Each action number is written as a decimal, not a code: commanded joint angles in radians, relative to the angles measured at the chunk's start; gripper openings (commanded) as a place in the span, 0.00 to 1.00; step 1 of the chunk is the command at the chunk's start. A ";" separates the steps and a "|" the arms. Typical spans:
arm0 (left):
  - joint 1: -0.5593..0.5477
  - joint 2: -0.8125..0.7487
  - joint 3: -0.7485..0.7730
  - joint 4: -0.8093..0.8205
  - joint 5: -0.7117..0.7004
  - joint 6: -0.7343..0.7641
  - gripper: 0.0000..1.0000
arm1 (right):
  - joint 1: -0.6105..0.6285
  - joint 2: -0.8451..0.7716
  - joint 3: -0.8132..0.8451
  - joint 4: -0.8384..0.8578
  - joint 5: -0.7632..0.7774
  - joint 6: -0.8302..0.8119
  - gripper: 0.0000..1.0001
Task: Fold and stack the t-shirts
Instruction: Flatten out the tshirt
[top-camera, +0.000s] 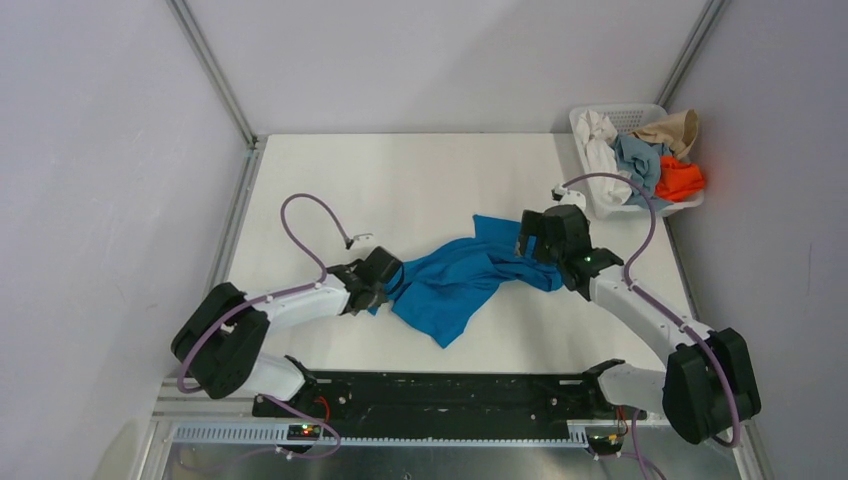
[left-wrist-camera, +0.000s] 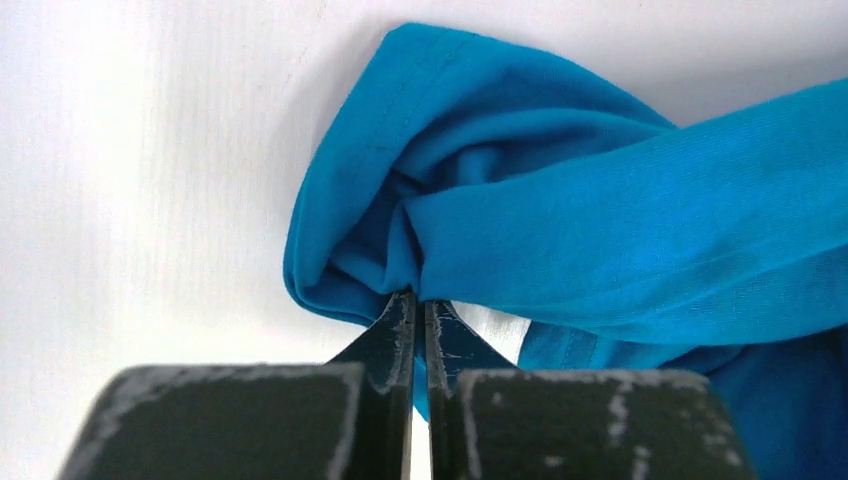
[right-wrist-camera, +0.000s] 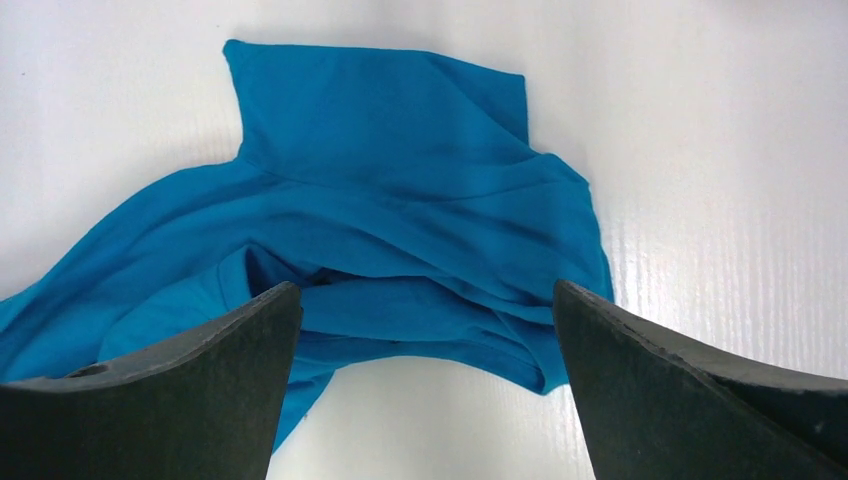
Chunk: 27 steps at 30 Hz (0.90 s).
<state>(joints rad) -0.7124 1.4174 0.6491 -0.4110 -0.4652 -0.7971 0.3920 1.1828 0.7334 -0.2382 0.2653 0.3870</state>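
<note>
The left arm lies low, stretched toward the middle of the table (top-camera: 400, 180), and the left gripper (left-wrist-camera: 420, 300) is pinched tight on a bunched fold at the 9 o'clock end of the blue shirt (top-camera: 455, 280); the right arm reaches in with a bent elbow, and the right gripper (right-wrist-camera: 425, 290) hangs over the shirt's 2 o'clock end, fingers spread wide, holding nothing. The blue shirt lies crumpled near the centre; the other shirts (top-camera: 640, 160) are heaped in the basket (top-camera: 640, 112) at the 2 o'clock corner.
</note>
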 joint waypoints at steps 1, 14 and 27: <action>-0.011 0.008 -0.076 -0.086 0.059 -0.054 0.01 | -0.005 0.029 0.017 0.110 -0.050 -0.042 0.99; -0.012 -0.344 -0.110 -0.085 -0.116 0.003 0.00 | 0.051 0.587 0.496 0.086 -0.169 -0.376 0.98; -0.011 -0.464 -0.104 -0.086 -0.112 0.033 0.00 | 0.087 0.947 0.809 -0.078 -0.179 -0.409 0.78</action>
<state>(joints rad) -0.7181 0.9905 0.5323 -0.4961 -0.5312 -0.7788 0.4969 2.0895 1.4853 -0.2329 0.0811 -0.0238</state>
